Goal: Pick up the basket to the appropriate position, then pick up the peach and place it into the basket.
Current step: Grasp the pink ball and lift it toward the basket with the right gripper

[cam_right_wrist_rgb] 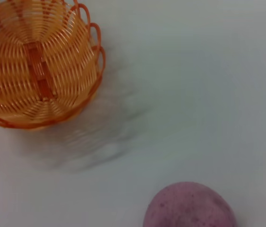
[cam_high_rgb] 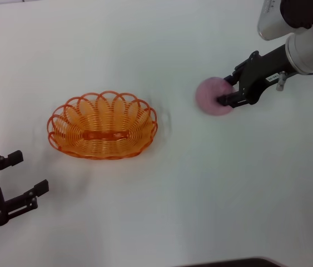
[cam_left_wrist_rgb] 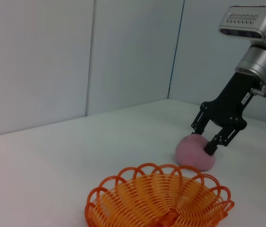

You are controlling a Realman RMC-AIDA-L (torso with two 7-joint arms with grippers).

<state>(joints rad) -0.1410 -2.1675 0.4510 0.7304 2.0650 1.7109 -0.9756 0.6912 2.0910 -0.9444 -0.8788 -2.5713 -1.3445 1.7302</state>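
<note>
Peach (cam_high_rgb: 213,95) on the tabletop (cam_high_rgb: 212,183), right claw (cam_high_rgb: 227,92) closing on it.
Basket (cam_high_rgb: 103,125) upright, well apart; left claw (cam_high_rgb: 27,177) open near the front left corner.

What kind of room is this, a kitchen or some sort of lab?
Likely a lab test bench, not a kitchen: a bare white table, plain wall panels, and only a basket and a peach set out.
</note>
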